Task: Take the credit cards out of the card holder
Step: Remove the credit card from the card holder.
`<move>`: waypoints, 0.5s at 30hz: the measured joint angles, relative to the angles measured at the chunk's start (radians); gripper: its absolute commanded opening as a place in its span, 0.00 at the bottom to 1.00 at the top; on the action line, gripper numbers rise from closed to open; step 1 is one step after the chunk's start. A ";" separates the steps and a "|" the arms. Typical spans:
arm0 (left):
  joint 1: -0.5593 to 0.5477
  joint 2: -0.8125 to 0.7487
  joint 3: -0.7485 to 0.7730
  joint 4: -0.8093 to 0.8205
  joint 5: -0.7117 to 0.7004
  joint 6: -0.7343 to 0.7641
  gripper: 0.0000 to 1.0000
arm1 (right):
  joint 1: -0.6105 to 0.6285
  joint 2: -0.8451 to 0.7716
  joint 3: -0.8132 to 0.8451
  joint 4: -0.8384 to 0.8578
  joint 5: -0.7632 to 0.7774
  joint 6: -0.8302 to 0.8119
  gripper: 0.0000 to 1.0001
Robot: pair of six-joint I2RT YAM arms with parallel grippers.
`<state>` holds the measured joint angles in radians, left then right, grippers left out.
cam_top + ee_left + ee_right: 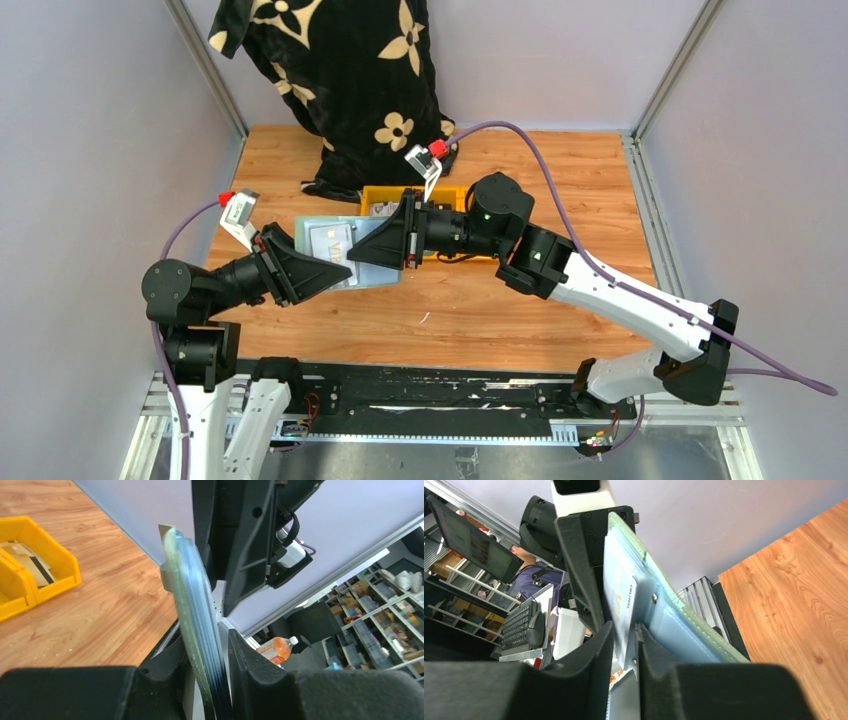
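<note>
The card holder (322,250) is held open in the air between both arms, pale blue-grey inside up. My left gripper (338,272) is slightly open around its near-left edge; in the left wrist view the holder (192,590) stands edge-on, green outside and blue layers, between my jaws (207,652). My right gripper (362,250) is closing on a pale printed credit card (623,600) that sticks out of a pocket of the holder (684,630). The card also shows in the top view (330,238). Other cards in the holder are hidden.
Yellow plastic bins (392,197) stand behind the holder on the wooden table; one bin (60,562) holds a tan card with a dark stripe (31,562). A black cloth with cream flowers (350,80) hangs at the back. Grey walls close both sides.
</note>
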<state>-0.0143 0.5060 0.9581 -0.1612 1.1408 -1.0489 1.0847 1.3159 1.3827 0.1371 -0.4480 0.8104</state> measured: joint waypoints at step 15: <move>0.003 0.013 0.025 -0.015 0.045 0.017 0.46 | 0.000 -0.049 -0.095 0.052 0.051 0.020 0.00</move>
<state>-0.0116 0.5186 0.9829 -0.1761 1.1858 -1.0317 1.0843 1.2667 1.2873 0.1890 -0.3973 0.8303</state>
